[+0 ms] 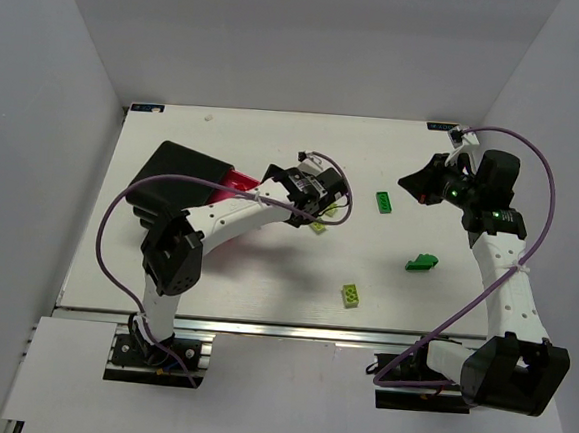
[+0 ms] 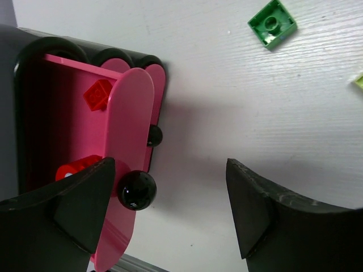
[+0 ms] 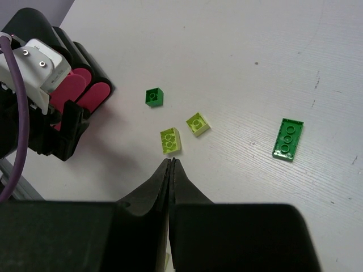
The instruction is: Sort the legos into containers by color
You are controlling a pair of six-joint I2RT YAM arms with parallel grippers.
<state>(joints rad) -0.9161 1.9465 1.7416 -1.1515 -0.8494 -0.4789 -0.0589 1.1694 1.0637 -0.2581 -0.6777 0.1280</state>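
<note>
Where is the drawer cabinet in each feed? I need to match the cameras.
Top external: cabinet left of centre, partly hidden by the left arm.
Left wrist: along the left edge, one drawer open.
Right wrist: upper left corner.
Shared landmark: left end effector beside the pink drawers.
</note>
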